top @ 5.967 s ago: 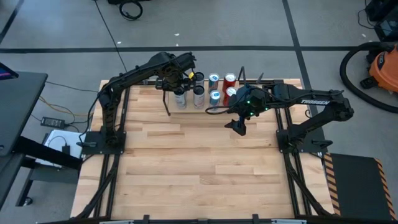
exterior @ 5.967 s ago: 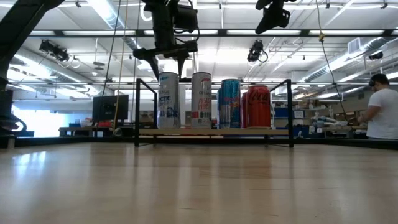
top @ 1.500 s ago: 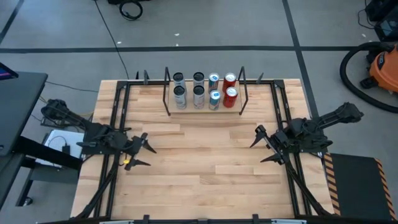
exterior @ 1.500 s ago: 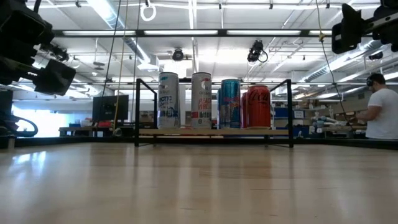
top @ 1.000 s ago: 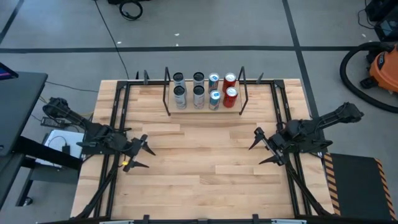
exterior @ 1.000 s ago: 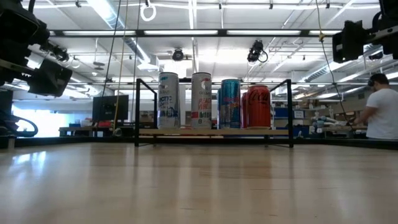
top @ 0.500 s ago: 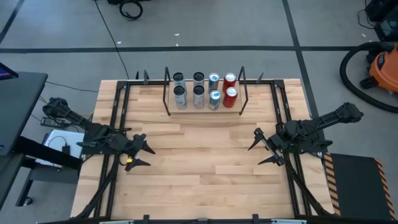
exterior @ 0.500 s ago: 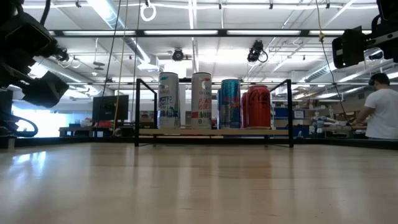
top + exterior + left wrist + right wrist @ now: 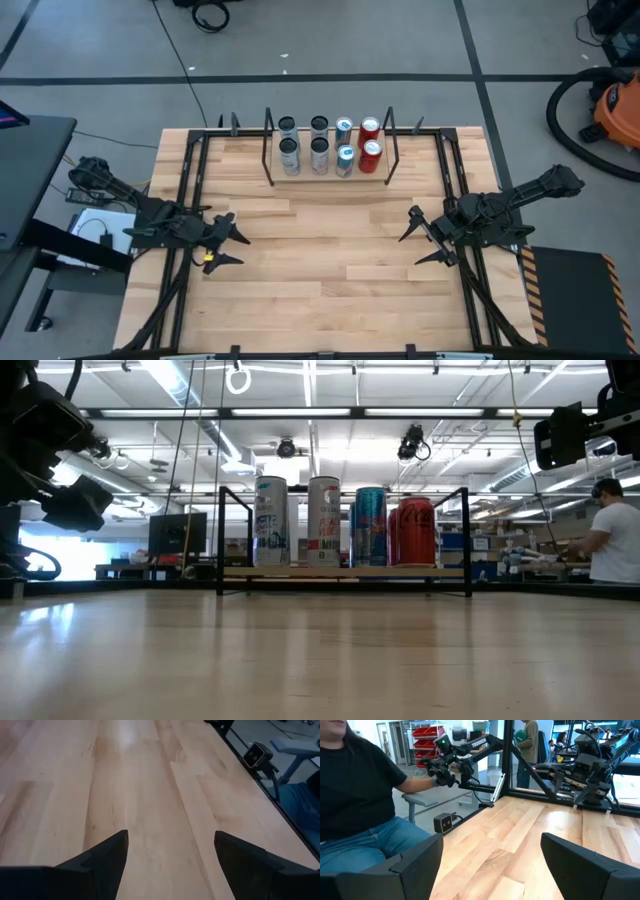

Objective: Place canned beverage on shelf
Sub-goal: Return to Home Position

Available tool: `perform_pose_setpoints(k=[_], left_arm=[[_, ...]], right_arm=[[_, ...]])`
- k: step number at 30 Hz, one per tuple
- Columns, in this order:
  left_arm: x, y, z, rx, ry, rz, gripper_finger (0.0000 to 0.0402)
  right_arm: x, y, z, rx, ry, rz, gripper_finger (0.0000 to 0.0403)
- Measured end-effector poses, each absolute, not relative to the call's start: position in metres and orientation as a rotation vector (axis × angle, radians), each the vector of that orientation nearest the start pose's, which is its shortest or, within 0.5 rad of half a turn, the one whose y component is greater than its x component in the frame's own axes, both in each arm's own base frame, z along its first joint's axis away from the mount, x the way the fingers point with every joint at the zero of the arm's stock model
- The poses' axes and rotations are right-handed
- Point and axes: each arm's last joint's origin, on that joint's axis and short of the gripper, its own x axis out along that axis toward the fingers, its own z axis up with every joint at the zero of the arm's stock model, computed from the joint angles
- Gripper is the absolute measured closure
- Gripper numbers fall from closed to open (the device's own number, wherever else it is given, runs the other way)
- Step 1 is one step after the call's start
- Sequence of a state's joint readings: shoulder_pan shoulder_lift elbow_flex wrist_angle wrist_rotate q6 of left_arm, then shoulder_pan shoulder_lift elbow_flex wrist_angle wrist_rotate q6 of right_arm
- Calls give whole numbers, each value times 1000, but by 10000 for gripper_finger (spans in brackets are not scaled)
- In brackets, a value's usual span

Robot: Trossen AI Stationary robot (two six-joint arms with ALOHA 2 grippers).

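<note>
Several cans stand upright in two rows on the shelf [image 9: 330, 176], a pale board between two black wire frames at the table's far middle. In the low view they show as a white can [image 9: 270, 522], a second white can [image 9: 323, 522], a blue can [image 9: 370, 527] and a red can [image 9: 416, 531]. My left gripper [image 9: 228, 247] is open at the table's left side, far from the shelf, with bare wood between its fingers [image 9: 107, 857]. My right gripper [image 9: 415, 240] is open at the right side, with nothing between its fingers [image 9: 420, 862].
A wide stretch of bare wooden tabletop [image 9: 320, 260] lies between the two grippers and in front of the shelf. A seated person [image 9: 355, 805] shows beyond the table's near edge in the right wrist view. Another person [image 9: 612, 540] stands in the room far behind.
My left gripper has rolled about its own pointing line and moved from the cans back to the table's left side. Both grippers have shifted across the table, and the cans stand as before.
</note>
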State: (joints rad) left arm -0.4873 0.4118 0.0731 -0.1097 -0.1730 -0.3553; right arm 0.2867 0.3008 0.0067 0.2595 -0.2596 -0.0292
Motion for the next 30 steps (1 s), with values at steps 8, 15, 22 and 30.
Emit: perform_pose_setpoints(k=[8, 15, 22, 30], left_arm=[[105, -50, 143, -202, 472, -230, 104], [105, -50, 143, -202, 472, -231, 104], [105, -46, 146, -219, 440, -205, 104], [107, -28, 155, -278, 327, -70, 104]], right_arm=[[109, 39, 165, -29, 24, 543, 57], [107, 39, 168, -28, -8, 537, 57], [104, 31, 174, -30, -74, 478, 57], [101, 22, 180, -36, -141, 396, 57]])
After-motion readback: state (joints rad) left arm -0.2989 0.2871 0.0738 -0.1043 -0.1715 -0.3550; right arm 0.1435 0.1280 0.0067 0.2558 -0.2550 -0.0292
